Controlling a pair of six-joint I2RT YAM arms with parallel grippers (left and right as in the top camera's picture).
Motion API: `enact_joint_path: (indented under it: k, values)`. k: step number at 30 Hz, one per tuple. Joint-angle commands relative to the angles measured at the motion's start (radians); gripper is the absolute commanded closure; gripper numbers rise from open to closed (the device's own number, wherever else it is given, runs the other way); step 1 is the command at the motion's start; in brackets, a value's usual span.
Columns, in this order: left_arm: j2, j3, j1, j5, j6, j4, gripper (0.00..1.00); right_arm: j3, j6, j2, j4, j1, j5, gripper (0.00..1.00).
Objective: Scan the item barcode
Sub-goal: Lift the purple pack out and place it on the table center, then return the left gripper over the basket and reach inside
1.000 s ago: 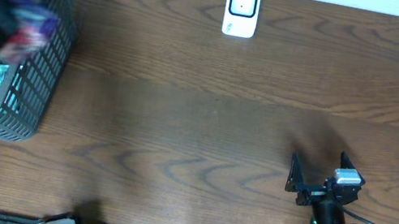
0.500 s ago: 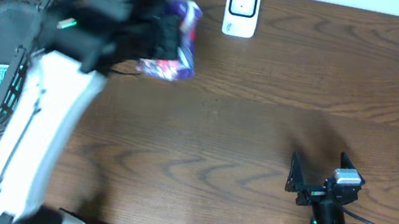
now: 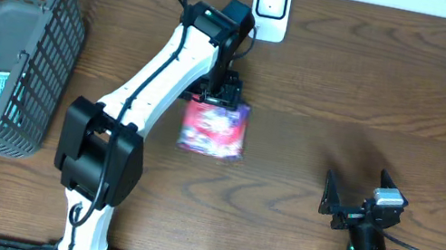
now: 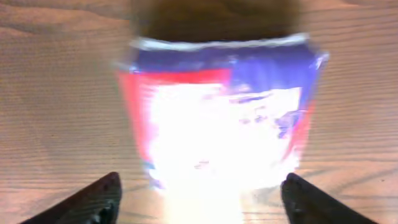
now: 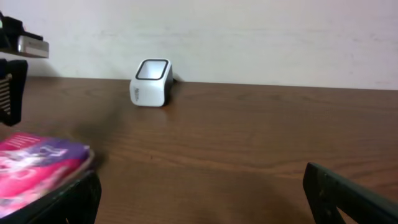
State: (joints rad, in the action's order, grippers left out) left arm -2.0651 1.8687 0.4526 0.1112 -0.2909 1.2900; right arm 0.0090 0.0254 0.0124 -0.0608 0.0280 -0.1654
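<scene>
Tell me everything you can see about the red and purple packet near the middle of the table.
The packet is a glossy, plastic-looking pouch, red-pink on its face with purple borders and a pale strip along one edge; its print is blurred. It appears to be falling toward the wooden table, right at the left pincer, whose fingers stand wide apart, not gripping it.

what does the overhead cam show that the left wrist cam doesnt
Only overhead: the grey basket holding other items, the white scanner, the right gripper and the whole left arm. Only left wrist: a close, blurred look at the packet, its face washed out by glare. Both: that red and purple packet, the left gripper and the wooden table.
</scene>
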Motion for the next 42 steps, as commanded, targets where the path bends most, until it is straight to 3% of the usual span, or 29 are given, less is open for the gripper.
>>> enact_joint_path:
  k: [1, 13, 23, 25, 33, 42]
  values:
    - [0.023, 0.003, -0.012, -0.019, 0.006, 0.008, 0.13, -0.003, -0.007, -0.006, -0.002, -0.013, -0.009, 0.01]
    - [0.283, 0.088, -0.183, -0.019, 0.006, 0.064, 0.11, -0.003, -0.007, -0.006, -0.002, -0.013, -0.009, 0.01]
    - [0.552, 0.088, -0.529, -0.019, 0.002, 0.062, 0.09, -0.003, -0.007, -0.006, -0.002, -0.013, -0.009, 0.01]
    - [0.572, 0.088, -0.604, -0.019, -0.013, 0.06, 0.02, -0.003, -0.007, -0.007, -0.002, -0.013, -0.009, 0.01]
    - [0.582, 0.088, -0.865, -0.018, -0.127, 0.064, 0.02, -0.003, -0.007, -0.006, -0.002, -0.013, -0.009, 0.01]
    - [0.582, 0.088, -0.982, -0.019, -0.16, 0.06, 0.02, -0.003, -0.007, -0.006, -0.002, -0.013, -0.009, 0.01]
